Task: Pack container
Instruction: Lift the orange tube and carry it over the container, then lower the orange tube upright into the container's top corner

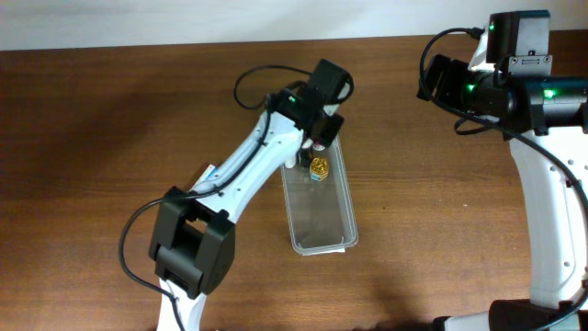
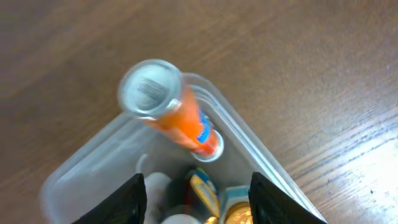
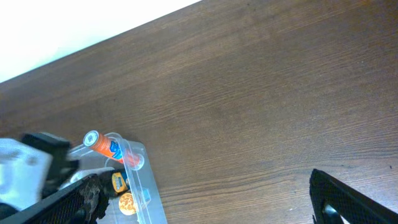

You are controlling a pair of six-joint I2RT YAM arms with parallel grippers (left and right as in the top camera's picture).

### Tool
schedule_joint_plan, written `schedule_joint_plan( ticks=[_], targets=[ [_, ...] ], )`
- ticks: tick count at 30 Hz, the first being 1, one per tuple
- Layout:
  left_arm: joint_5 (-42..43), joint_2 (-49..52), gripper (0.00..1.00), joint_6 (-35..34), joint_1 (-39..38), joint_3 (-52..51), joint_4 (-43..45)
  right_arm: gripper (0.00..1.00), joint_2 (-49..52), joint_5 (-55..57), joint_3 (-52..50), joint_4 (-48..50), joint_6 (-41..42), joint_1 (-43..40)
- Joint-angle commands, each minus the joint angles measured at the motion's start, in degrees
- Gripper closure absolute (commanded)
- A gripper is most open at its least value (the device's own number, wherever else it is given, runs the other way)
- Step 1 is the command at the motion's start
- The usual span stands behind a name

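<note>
The left gripper point(image 2: 200, 199), fingers spread and holding nothing, hovers over the 12 o'clock end of the container point(image 1: 322, 221), whose long axis runs 12-to-6

Nothing reads cleanly anywhere, only hints of print. In the left wrist view the orange tube point(image 2: 180, 121) leans in a corner of the container point(image 2: 249, 134). On the tube's side, toward five o'clock from its clear cap point(image 2: 149, 88), sits a small blue label patch point(image 2: 203, 133) — too blurred to read. The cap itself shows faint raised marks, illegible. At six o'clock from the tube, a dark bottle with a yellow-and-blue label point(image 2: 204, 188) shows colour but no legible lettering. Overhead, the gold-patterned piece point(image 1: 319, 166) is too small to make out — no brand, no number.
</note>
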Motion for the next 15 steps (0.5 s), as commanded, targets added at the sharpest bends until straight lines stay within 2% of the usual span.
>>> schedule_joint_plan(
  ticks=[1,8,11,15],
  targets=[
    [0.5,-0.1,0.46,-0.4,1.0,6.8,-2.6,0.02,0.2,-0.3,0.5,0.2,0.1,-0.2],
    [0.4,-0.2,0.45,-0.4,1.2,15.9,-10.4,0.02,0.2,-0.3,0.5,0.2,0.1,-0.2],
    [0.5,-0.2,0.45,-0.4,1.4,16.9,-12.6,0.02,0.2,-0.3,0.5,0.2,0.1,-0.2],
    [0.5,0.1,0.39,-0.4,1.5,16.9,-12.1,0.02,0.2,-0.3,0.5,0.2,0.1,-0.2]
  ],
)
